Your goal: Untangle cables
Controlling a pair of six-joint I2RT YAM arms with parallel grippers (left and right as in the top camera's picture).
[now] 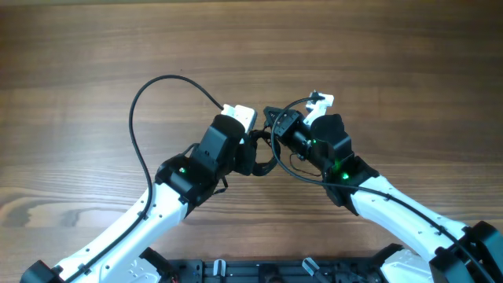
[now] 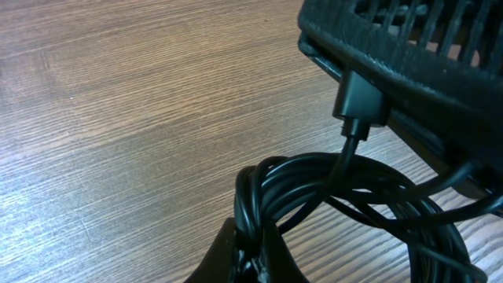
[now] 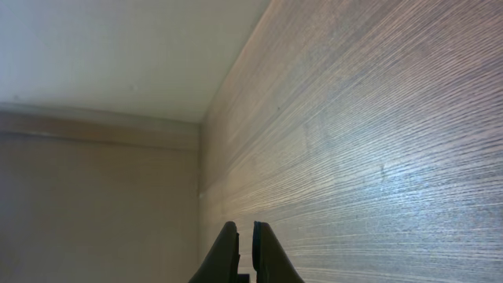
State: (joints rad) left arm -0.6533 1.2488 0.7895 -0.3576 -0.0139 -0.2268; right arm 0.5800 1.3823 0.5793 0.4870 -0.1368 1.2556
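- Coiled black cables are crowding the lower right of the left wrist view. They are lying right against a dark finger of the left gripper at the bottom edge. Whether that gripper is clamping the coil or merely touching it, I cannot tell.
- Seen from overhead, the same bundle is hanging above the table between the two arms, just beside both tips. The left gripper is standing on its left and the right gripper at its upper right, and the left is clearly nearer.
- In its own wrist view, the right gripper is showing its fingers drawn almost together. Only a thin slit is parting them and nothing is showing in it. Its camera is looking along the wood, away from the coil.
- Judging from this, the coming move is hinging on the left-right line between the facing grippers. The coil is lying across that line, so any pulling apart would be running along it.
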